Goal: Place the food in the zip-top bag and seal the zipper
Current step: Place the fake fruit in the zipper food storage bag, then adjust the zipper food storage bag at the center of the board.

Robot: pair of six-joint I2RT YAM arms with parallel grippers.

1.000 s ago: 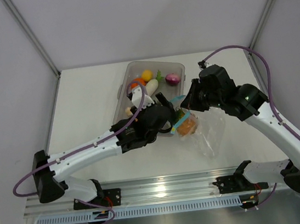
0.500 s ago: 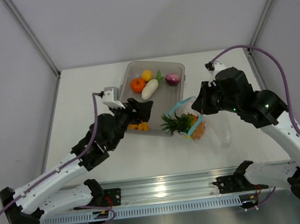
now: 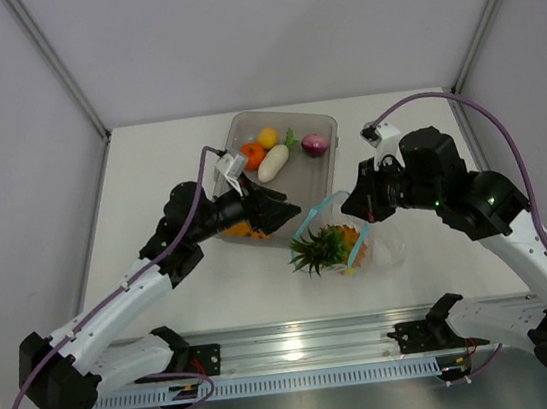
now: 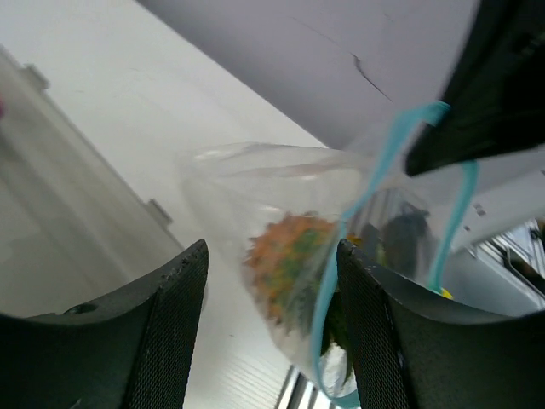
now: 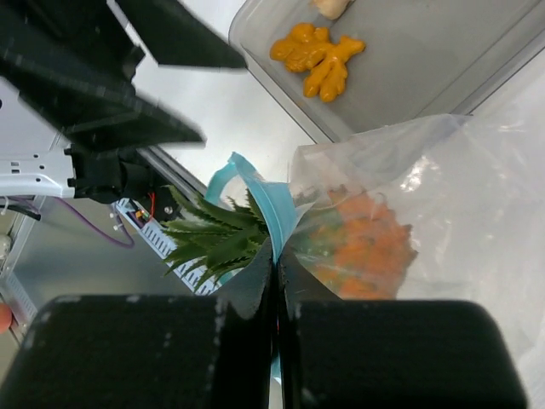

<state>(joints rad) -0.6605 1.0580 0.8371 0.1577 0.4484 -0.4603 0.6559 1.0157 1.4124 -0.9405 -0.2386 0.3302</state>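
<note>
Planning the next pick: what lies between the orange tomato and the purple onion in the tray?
The white radish, lying slantwise in the tray; the top view shows it.

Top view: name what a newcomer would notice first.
The clear zip-top bag sits mid-table, pinched at its mouth by the shut right gripper, with a green leafy sprig poking out of its blue-rimmed opening. Behind it, the grey tray holds a bright orange tomato, yellow lemon, white radish and purple onion. The open left gripper hovers at its near edge.
</note>
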